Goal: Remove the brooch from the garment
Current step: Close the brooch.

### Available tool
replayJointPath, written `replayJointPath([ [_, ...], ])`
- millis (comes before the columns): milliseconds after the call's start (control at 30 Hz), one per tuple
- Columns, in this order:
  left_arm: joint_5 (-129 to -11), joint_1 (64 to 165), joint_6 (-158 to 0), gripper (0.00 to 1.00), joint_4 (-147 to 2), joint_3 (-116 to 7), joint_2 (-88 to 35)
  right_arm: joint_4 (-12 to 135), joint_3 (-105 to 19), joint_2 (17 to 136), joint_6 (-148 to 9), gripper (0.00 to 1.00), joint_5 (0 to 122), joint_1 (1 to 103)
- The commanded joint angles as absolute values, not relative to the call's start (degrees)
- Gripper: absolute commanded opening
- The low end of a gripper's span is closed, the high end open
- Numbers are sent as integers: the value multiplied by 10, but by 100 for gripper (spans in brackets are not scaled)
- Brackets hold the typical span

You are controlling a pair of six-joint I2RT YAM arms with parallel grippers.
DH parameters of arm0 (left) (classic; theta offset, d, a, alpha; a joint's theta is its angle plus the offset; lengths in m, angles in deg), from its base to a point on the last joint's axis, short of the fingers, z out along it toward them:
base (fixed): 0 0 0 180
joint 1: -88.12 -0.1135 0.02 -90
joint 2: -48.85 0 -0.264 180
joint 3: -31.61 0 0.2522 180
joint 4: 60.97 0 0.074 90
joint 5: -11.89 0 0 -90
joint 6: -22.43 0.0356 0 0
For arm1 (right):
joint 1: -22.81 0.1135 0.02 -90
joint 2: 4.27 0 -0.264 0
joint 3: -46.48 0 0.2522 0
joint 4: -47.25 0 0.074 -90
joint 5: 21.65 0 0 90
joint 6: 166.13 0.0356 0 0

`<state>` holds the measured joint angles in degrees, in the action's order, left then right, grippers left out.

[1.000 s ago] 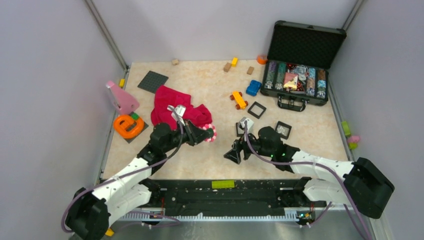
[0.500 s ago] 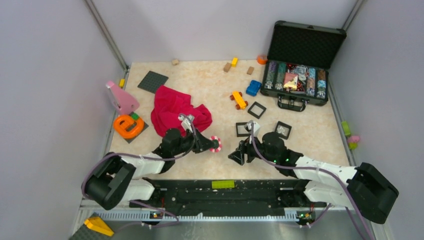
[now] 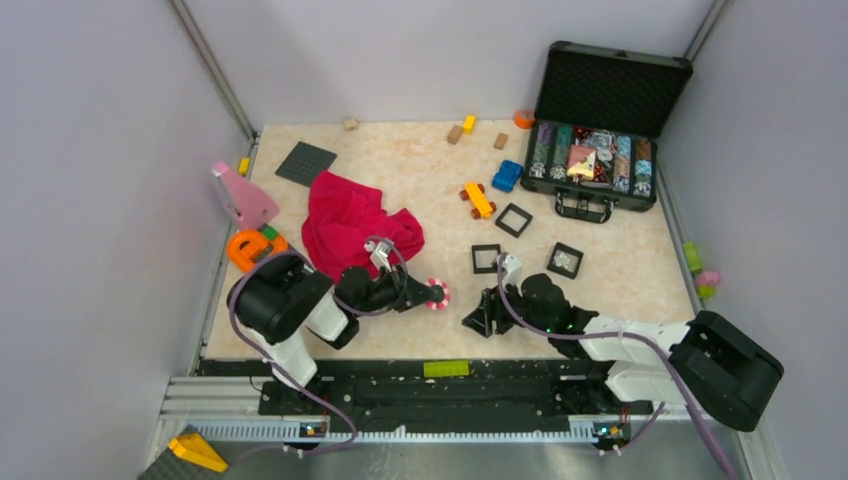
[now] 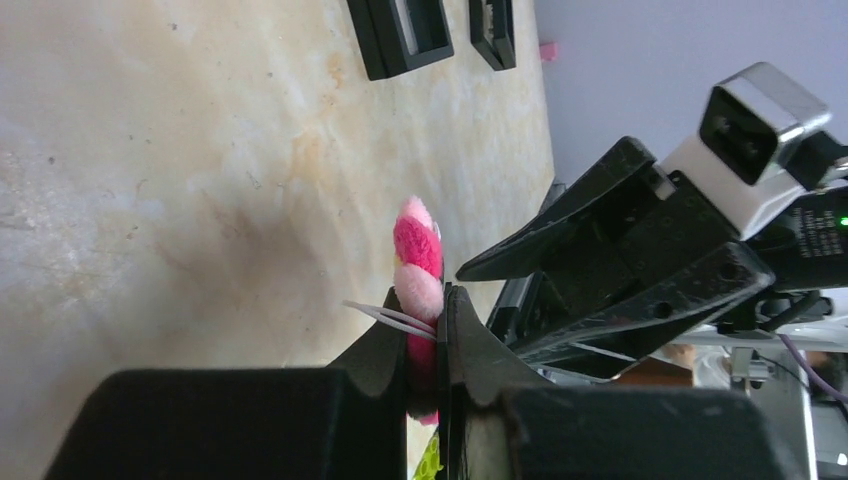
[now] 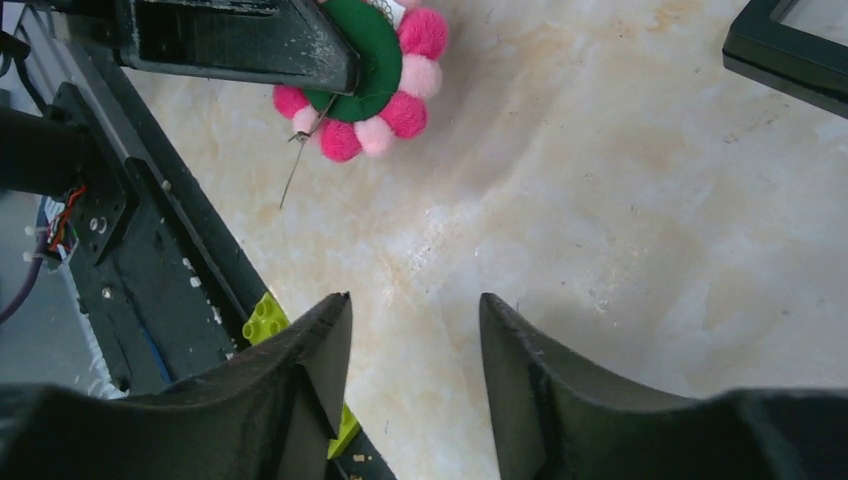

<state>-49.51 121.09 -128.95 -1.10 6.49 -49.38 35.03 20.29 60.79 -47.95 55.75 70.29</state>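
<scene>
Near the front edge of the surface (image 3: 400,170), seen from above, the left gripper (image 3: 424,293) is clamped on the brooch (image 3: 438,294). The brooch is clear of the red garment (image 3: 350,215) and just beside the right gripper (image 3: 474,318). The two tips are close, so a careless sideways move could knock them together and jar the flower loose.

From the left wrist, the brooch shows edge-on. Only its lower part is pinched between the narrow fingers, and most of it sticks out beyond them. A thin metal pin (image 4: 385,315) pokes out by the fingertips. That shallow hold looks like the main risk: a bump or a quick swing could let the brooch pivot or slip out.

From the right wrist, the brooch's green back and pink-and-white pom-poms sit under the left finger, with the pin trailing loose below. The right gripper's jaws stand moderately apart with nothing between them. If it comes in to take the brooch, it may snag the pin or close on a soft pom-pom, which would squash and slide.
</scene>
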Motion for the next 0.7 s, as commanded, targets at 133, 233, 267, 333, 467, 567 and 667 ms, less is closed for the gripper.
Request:
replayJointPath([
  [133,-498,1215,-1328,6,119,61,-489,245,186,697,-457,35,545,704],
  [233,-496,1216,-1309,6,62,44,-462,234,178,706,-462,33,550,704],
  [267,-492,1215,-1301,6,46,33,-456,239,171,704,-467,33,556,703],
  [333,-475,1215,-1284,6,-7,-1,-443,259,151,701,-482,33,564,701],
  [467,-464,1215,-1210,4,-182,-82,-419,290,121,682,-495,33,529,659],
  [567,-495,1215,-1159,4,-205,-91,-391,286,126,653,-484,35,485,605],
  [667,-514,1212,-1122,5,-306,-143,-385,321,110,635,-511,40,483,589],
])
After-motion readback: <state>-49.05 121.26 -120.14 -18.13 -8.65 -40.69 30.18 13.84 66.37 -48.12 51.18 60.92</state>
